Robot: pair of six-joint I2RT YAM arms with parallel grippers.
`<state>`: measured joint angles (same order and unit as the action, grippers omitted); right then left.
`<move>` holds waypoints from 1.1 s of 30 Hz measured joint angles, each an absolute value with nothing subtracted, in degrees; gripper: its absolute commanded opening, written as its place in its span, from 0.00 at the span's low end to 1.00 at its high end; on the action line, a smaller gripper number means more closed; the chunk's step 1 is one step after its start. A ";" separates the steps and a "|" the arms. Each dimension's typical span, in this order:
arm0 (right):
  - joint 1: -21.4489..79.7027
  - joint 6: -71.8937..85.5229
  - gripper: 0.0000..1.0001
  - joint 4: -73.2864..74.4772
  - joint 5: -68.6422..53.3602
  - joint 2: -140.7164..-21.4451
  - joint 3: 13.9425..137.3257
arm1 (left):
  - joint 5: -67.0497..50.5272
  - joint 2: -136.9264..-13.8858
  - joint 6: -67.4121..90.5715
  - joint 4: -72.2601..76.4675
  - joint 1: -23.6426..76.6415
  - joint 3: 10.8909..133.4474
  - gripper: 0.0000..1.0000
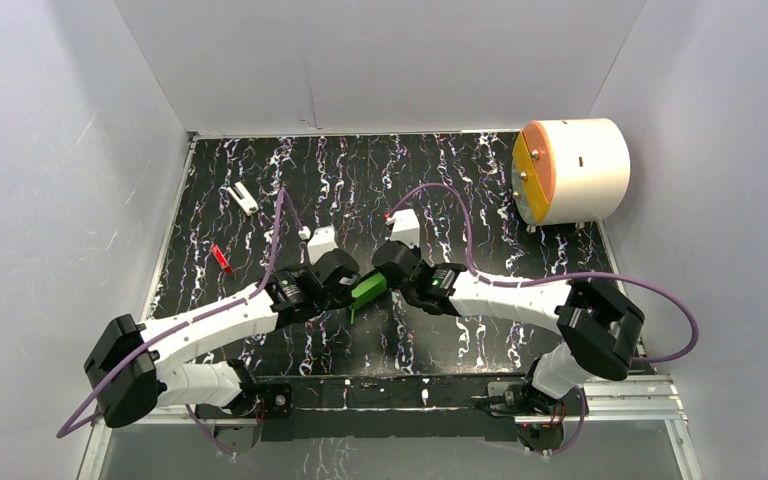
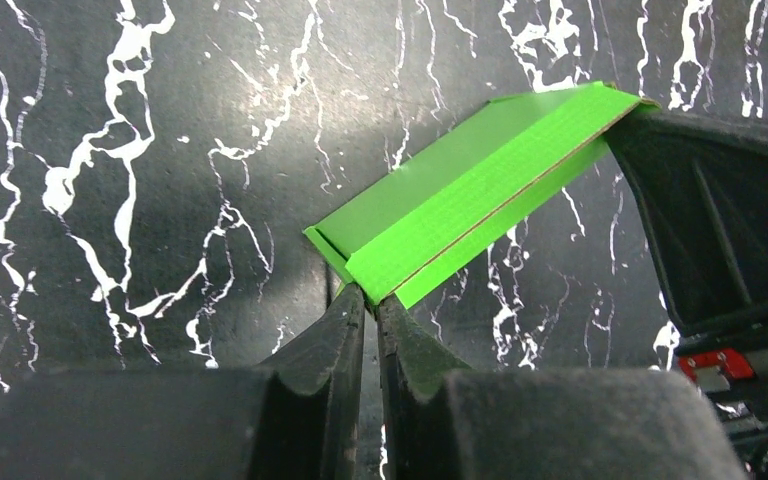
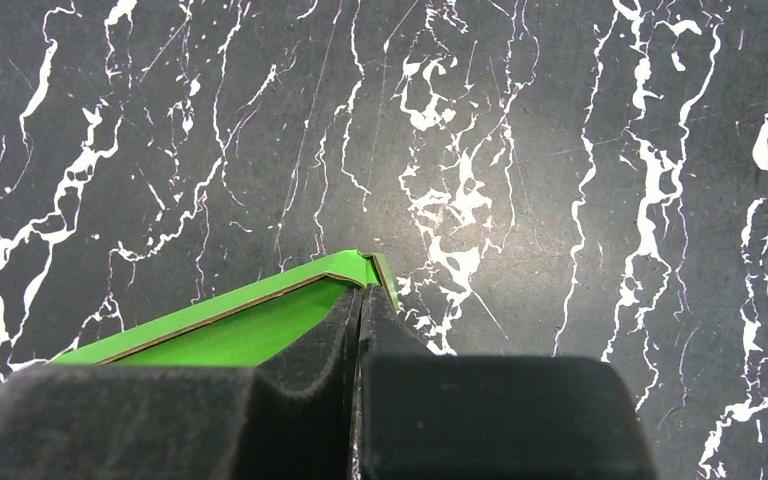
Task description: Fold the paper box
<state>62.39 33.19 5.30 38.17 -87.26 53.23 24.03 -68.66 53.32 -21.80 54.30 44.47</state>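
Table ctr: L hand, R hand pinch paper box end edges

One paper box, one cylinder

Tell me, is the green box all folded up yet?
Partly. Done: the bright green card paper box is creased, its panels folded up into a partly formed box. In hand: the left gripper and right gripper pinch its opposite ends over the black marbled table. Still to do: it isn't a closed box yet.
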 measured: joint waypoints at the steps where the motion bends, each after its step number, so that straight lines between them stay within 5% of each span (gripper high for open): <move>1: 62.43 32.97 0.08 5.08 38.17 -87.11 53.01 | 23.55 -68.36 53.30 -21.71 54.33 44.34 0.09; 6: 62.43 31.90 0.00 4.75 37.87 -86.78 52.71 | 22.59 -67.31 53.45 -21.21 54.61 43.55 0.09; 33: 50.11 36.82 0.00 14.06 13.17 -84.29 56.90 | 27.57 -71.13 50.57 -19.18 52.42 44.73 0.00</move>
